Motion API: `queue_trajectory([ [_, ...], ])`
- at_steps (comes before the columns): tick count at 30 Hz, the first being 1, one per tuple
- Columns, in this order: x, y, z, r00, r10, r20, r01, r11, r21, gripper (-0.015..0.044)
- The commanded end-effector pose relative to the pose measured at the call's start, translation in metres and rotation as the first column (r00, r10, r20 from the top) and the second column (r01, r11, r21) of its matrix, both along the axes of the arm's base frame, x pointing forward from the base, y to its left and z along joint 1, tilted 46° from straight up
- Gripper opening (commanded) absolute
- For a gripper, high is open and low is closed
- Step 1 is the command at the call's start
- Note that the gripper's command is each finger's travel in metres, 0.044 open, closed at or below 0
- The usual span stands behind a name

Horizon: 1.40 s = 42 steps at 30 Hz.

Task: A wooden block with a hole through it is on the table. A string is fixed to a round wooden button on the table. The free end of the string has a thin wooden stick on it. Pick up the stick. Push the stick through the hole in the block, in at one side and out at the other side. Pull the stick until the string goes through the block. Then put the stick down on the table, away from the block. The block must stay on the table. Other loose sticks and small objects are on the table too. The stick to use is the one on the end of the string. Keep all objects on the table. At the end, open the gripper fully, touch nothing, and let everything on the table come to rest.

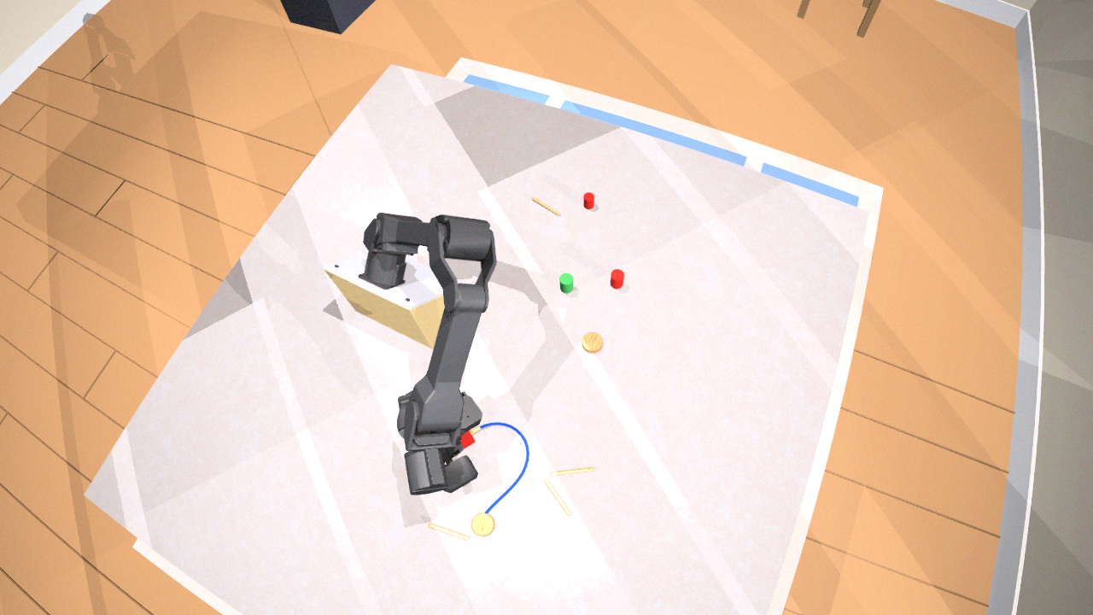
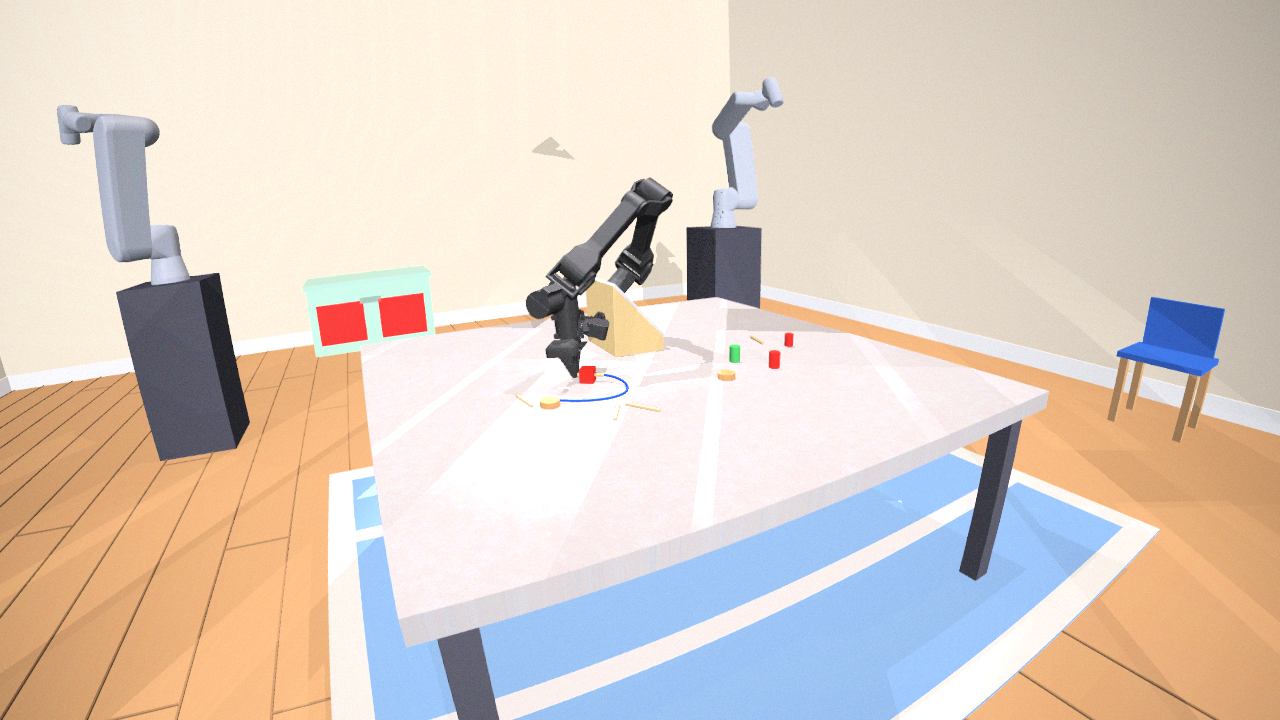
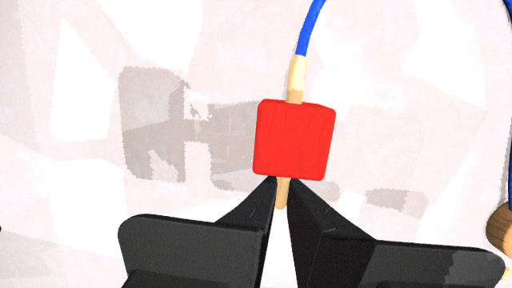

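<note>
The red block (image 1: pixel 466 439) (image 2: pixel 587 375) (image 3: pixel 294 140) stands on the table. The stick (image 3: pixel 282 194) runs through its hole: the tip sticks out on the gripper's side, and the rear end with the blue string (image 1: pixel 527 451) (image 2: pixel 626 390) (image 3: pixel 307 30) sticks out on the far side. My gripper (image 3: pixel 281 183) is shut on the stick's tip, close against the block's near face; whether the fingertips touch the block I cannot tell. In the top view the arm hides the fingertips. The string curves round to the round wooden button (image 1: pixel 482 524) (image 2: pixel 549 403) (image 3: pixel 502 230).
A loose stick (image 1: pixel 448 531) (image 2: pixel 524 400) lies beside the button. Two more loose sticks (image 1: pixel 571 471) (image 1: pixel 558 497) lie beyond the string. A second button (image 1: pixel 592 342) (image 2: pixel 725 375), a green cylinder (image 1: pixel 566 283) (image 2: pixel 733 353), two red cylinders (image 1: pixel 616 278) (image 1: pixel 588 200) and another stick (image 1: pixel 546 206) lie farther off.
</note>
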<state>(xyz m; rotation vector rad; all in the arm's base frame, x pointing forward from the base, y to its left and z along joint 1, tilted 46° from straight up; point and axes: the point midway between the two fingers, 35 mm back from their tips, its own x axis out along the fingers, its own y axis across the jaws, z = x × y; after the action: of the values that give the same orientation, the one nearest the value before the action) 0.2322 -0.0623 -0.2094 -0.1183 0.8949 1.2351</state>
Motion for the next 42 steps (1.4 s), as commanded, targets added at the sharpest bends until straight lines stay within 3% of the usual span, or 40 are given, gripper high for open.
queue_trajectory([
  [1, -0.001, -0.002, -0.002, 1.000, 0.000, 0.002, 0.000, 1.000, 0.001, 0.0000],
  [42, -0.025, -0.031, -0.031, 1.000, 0.002, -0.001, -0.002, 1.000, -0.001, 0.0000],
])
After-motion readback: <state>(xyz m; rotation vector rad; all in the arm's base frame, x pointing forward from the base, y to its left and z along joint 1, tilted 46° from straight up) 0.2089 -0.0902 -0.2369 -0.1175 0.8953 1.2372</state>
